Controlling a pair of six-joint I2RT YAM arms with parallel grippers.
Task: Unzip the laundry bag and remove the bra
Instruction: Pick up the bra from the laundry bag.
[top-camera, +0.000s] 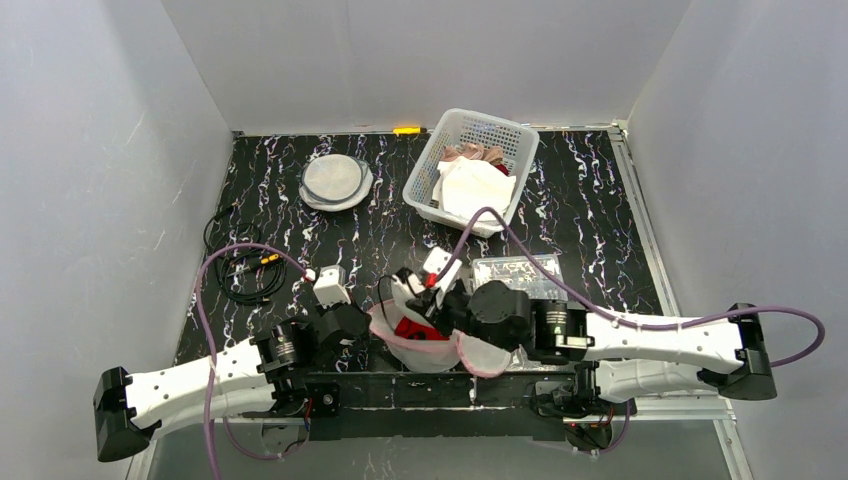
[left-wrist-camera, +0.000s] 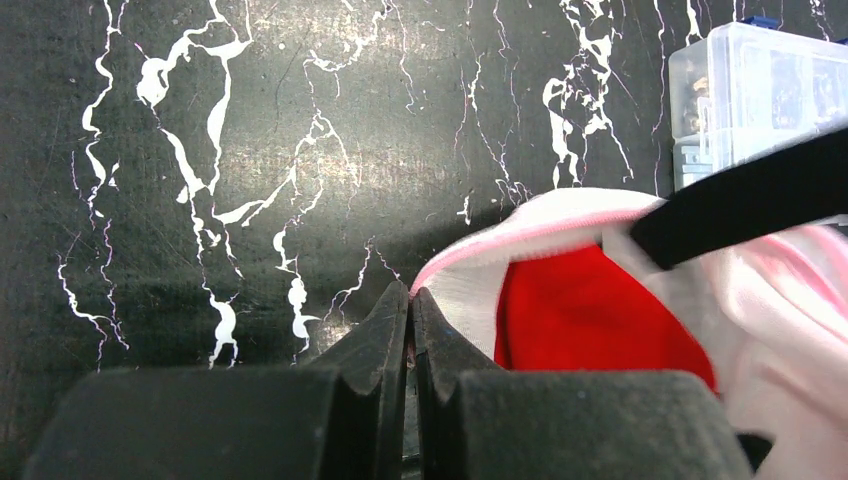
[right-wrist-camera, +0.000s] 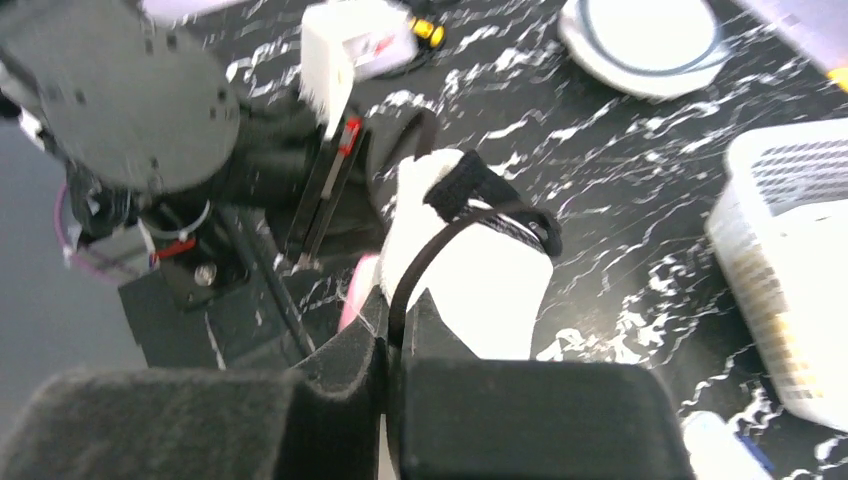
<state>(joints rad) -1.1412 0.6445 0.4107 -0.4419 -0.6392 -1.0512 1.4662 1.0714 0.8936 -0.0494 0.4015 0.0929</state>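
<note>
Right tool (right-wrist-camera: 392, 310) is pinched narrow on a thin black strap (right-wrist-camera: 425, 250). The strap rises from the jaws to a black band across a white padded cup of what we take for the bra (right-wrist-camera: 470, 280), though we cannot be sure. Left tool (left-wrist-camera: 410, 300) is fully closed, its tips right at the pink rim of the laundry bag (left-wrist-camera: 780, 300); we cannot tell whether mesh is caught between them.

The bag lies at the near edge of the table (left-wrist-camera: 200, 150), between the two arms and just right of the left tool, long axis running left to right. Its mouth looks open, with red fabric (left-wrist-camera: 590, 310) showing inside.

We judge the next pull turns on the strap. It crosses over the mouth toward the right arm, the one placed to draw it clear while the left steadies the rim.

Far side: white basket (top-camera: 428, 170) of cloths, round dish (top-camera: 337, 182), and coiled cable (top-camera: 245, 265) at left; clear box at near right, under the right arm. Grey walls close in on three sides.
</note>
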